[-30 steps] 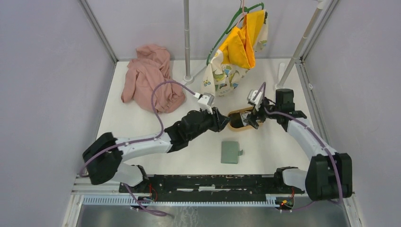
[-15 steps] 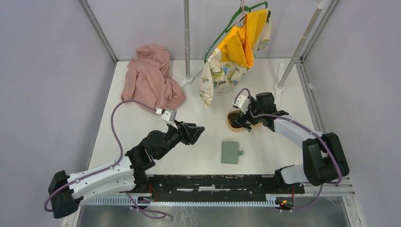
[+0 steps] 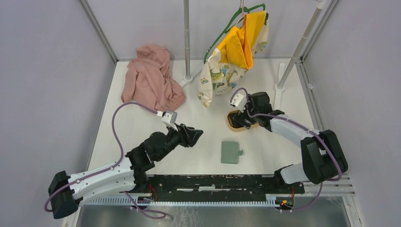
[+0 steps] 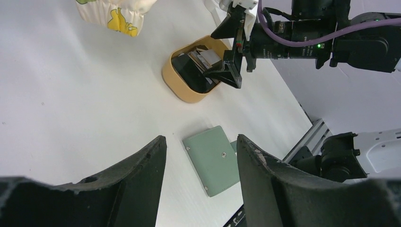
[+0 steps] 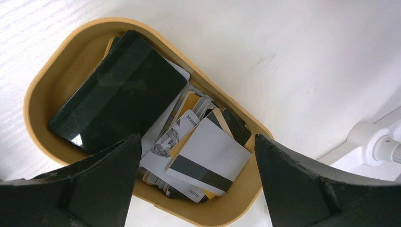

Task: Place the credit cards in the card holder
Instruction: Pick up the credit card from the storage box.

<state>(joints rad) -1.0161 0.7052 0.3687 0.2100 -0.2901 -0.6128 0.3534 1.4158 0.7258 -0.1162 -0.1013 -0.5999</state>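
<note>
The credit cards (image 5: 203,156), black, white and pale grey, lie in a loose pile inside an oval light-wood tray (image 5: 45,90); they also show in the left wrist view (image 4: 203,59). The tray (image 3: 231,125) sits right of centre. The sage-green card holder (image 3: 230,152) lies shut on the table nearer the front, also seen in the left wrist view (image 4: 213,160). My right gripper (image 3: 242,119) hangs open just above the tray, jaws straddling the cards (image 5: 196,142). My left gripper (image 3: 196,134) is open and empty, left of the card holder, above the table (image 4: 201,142).
A pink cloth (image 3: 150,78) lies at the back left. A yellow and patterned garment (image 3: 231,52) hangs from a green hanger on a rack with a pole (image 3: 187,40) and a white foot (image 5: 373,142) beside the tray. Side walls enclose the table.
One second ago my left gripper was closer to the tray; it has pulled back left and toward the front. My right gripper has come down over the tray.
</note>
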